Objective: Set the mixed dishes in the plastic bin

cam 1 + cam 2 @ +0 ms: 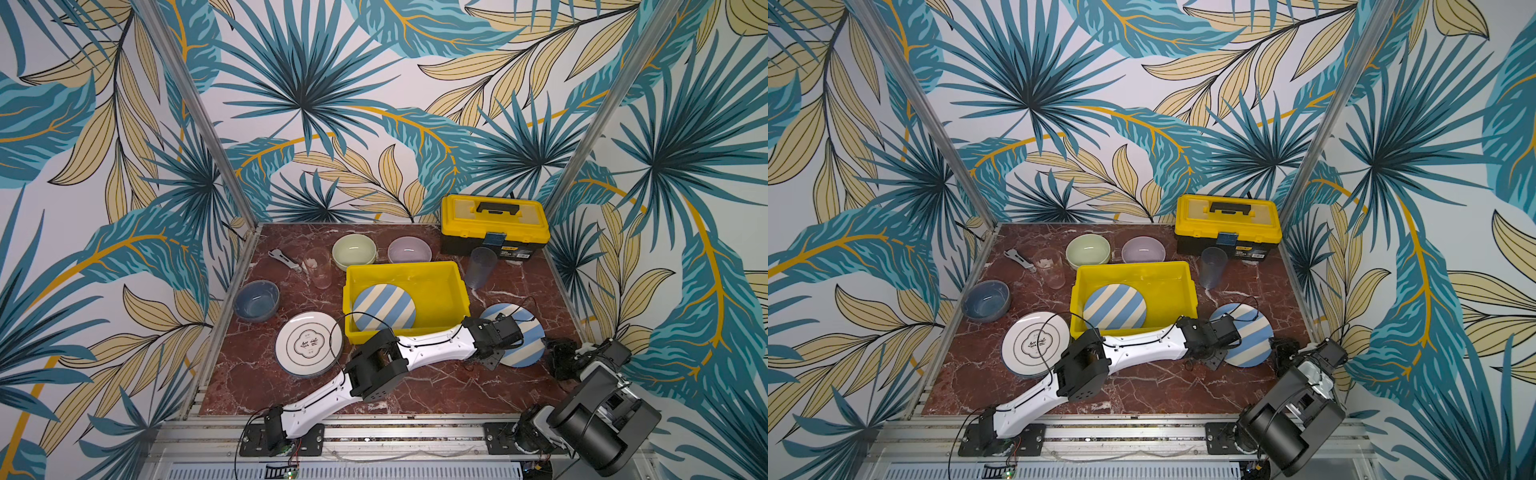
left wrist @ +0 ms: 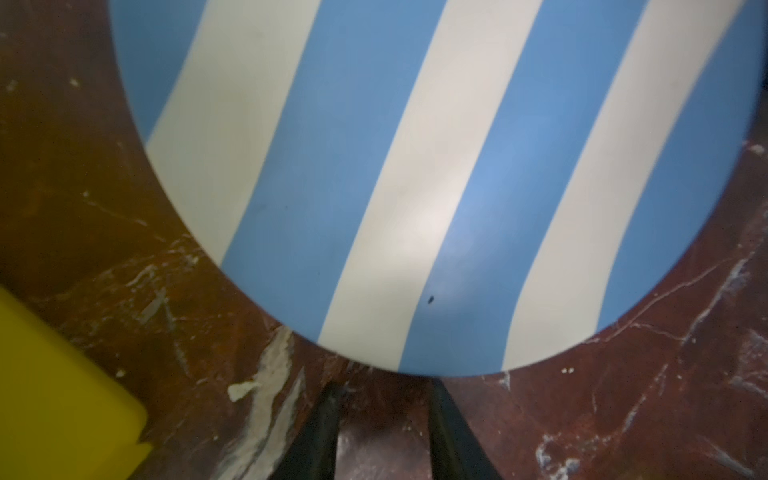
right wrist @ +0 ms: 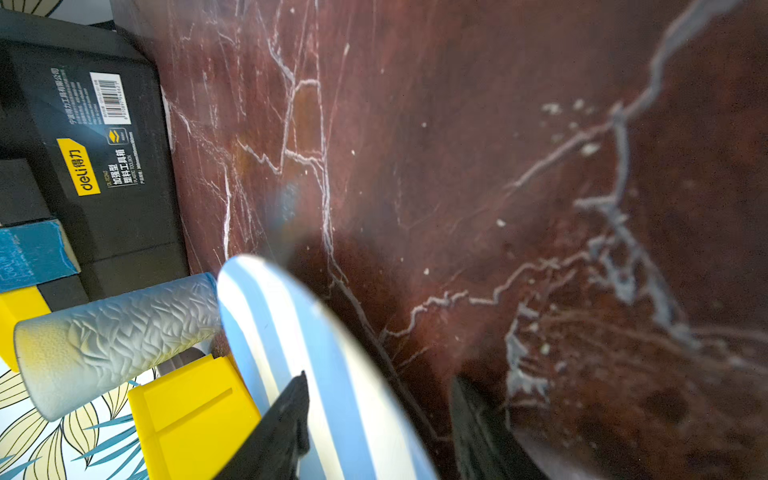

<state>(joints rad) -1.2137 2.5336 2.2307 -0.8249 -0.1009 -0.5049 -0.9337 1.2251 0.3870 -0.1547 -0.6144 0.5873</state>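
- One striped plate (image 1: 384, 307) lay inside the yellow bin (image 1: 436, 291).
- Left claw (image 2: 384, 390), tips apart, sat at the second striped plate's (image 1: 528, 349) rim on the table (image 1: 436, 386).
- Right claw (image 3: 380, 378), also apart, flanked it; next, I judged, pinch that rim and lift.

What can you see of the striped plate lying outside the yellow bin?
The striped plate is round and matte, with diagonal blue and cream bands. It lies on the red marble tabletop right of the yellow bin, apart from it. The left gripper points at its rim; the right gripper straddles the opposite rim.
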